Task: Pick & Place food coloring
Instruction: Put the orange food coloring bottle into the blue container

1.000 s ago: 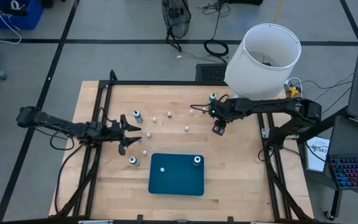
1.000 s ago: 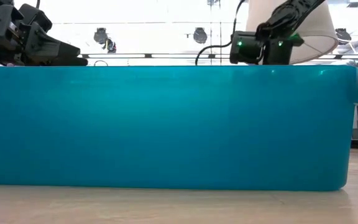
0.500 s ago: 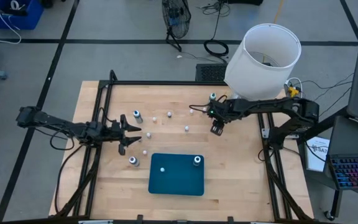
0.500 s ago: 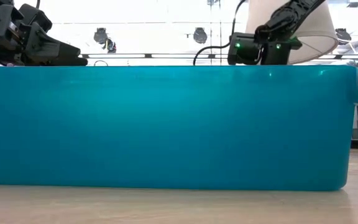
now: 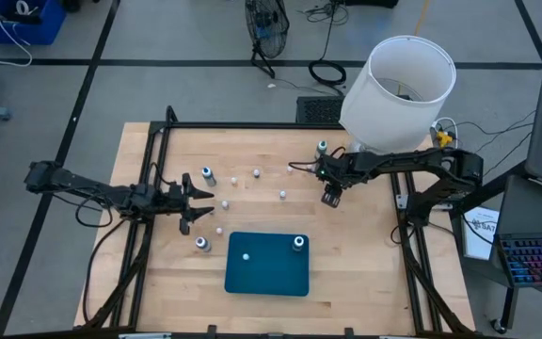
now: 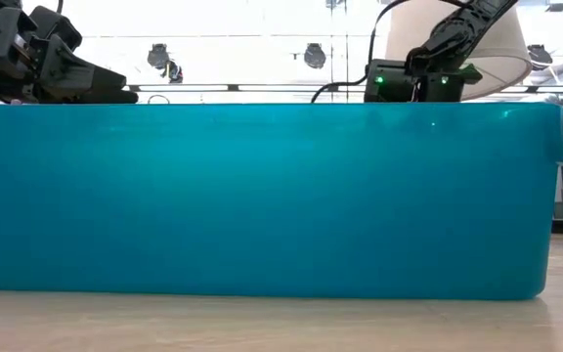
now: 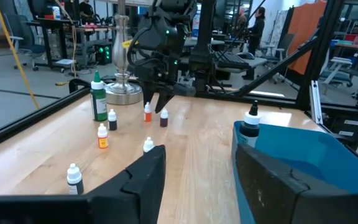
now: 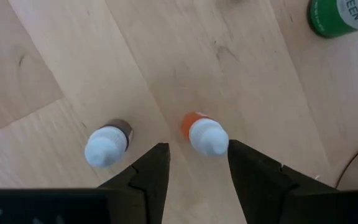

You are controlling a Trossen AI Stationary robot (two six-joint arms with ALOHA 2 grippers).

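Small food coloring bottles stand scattered on the wooden table, such as a grey one (image 5: pixel 208 175) and a whitish one (image 5: pixel 283 195); two stand on the blue tray (image 5: pixel 267 264). My right gripper (image 5: pixel 330 196) (image 8: pixel 197 165) hangs open, pointing down over an orange bottle (image 8: pixel 205 135), with a dark bottle (image 8: pixel 107 144) beside it; both stand upright. A larger green bottle (image 8: pixel 337 15) stands farther off. My left gripper (image 5: pixel 200 202) (image 7: pixel 207 180) is open and level near the table's left side, facing several bottles (image 7: pixel 102 137).
A big white lampshade (image 5: pixel 398 89) stands at the far right corner, its metal base (image 7: pixel 123 93) close behind my right gripper. The tray's wall (image 6: pixel 262 196) fills the low view. Black frame rails (image 5: pixel 158 151) border the table. Bare wood lies right of the tray.
My right gripper has swayed slightly, a little toward the table's left and then back toward the right, staying open above the bottles. The bottles have kept their places.
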